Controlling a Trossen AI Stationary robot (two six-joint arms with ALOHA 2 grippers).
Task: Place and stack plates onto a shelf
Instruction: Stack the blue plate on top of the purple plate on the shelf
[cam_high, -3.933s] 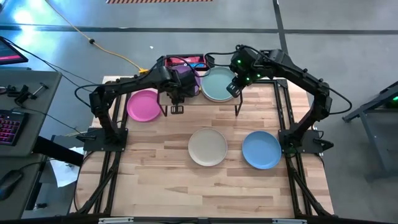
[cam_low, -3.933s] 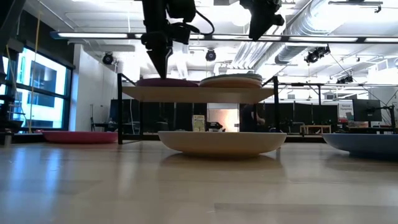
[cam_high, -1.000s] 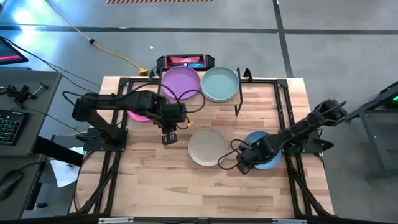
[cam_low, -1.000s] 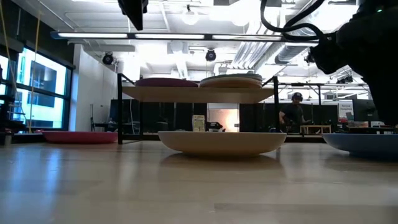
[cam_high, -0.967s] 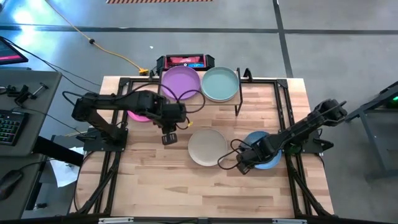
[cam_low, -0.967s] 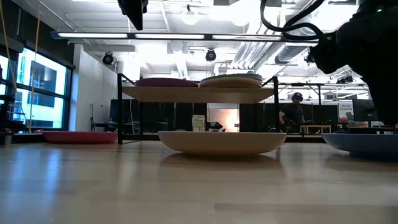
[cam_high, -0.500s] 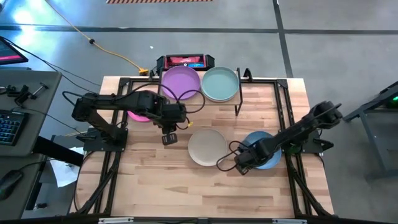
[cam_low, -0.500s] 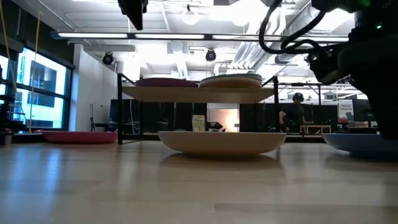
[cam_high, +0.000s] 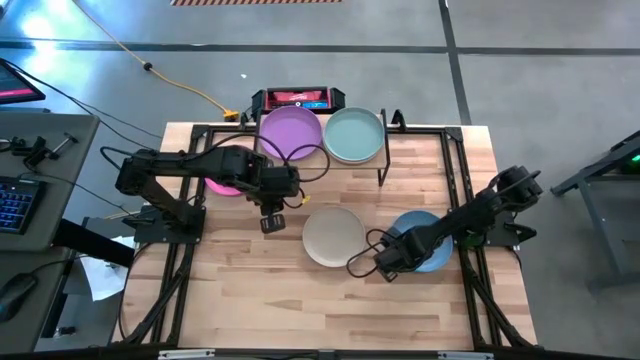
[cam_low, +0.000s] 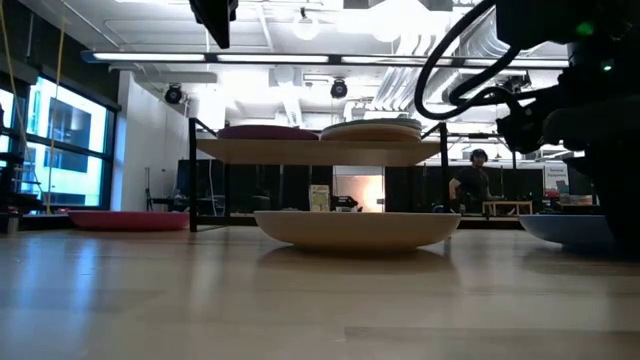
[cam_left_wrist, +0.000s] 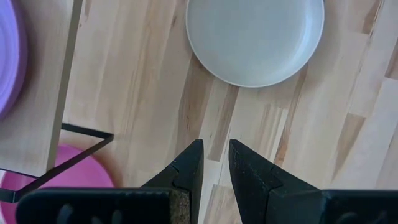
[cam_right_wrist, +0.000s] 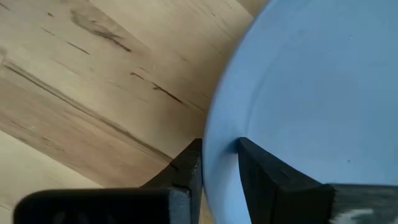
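Observation:
On the small wooden shelf (cam_high: 392, 158) at the table's far edge sit a purple plate (cam_high: 290, 132) and a teal plate (cam_high: 353, 135). A pink plate (cam_high: 222, 172) lies on the table left of the shelf, partly under my left arm. A cream plate (cam_high: 334, 236) and a blue plate (cam_high: 428, 243) lie on the tabletop. My left gripper (cam_high: 272, 222) hovers between the pink and cream plates, its fingers (cam_left_wrist: 194, 163) a narrow gap apart and holding nothing. My right gripper (cam_high: 384, 268) is at the blue plate's near-left rim. My right gripper (cam_right_wrist: 221, 155) straddles the blue plate's rim (cam_right_wrist: 217, 140) at its near-left side. One finger (cam_right_wrist: 186, 171) is outside over the wood and the other (cam_right_wrist: 261, 171) is inside on the plate's face. It comes from above, pointing almost straight down. The plate (cam_low: 575, 230) rests on the table.
A red-and-black device (cam_high: 296, 99) lies beyond the shelf. Black frame rails run along the table's left and right sides (cam_high: 470, 300). The near half of the tabletop (cam_high: 320, 310) is bare wood. A person (cam_low: 476, 185) stands far off in the room.
My right gripper has shifted a long way toward the table's near edge, and the arm has sunk lower over the blue plate. The plates have stayed where they were.

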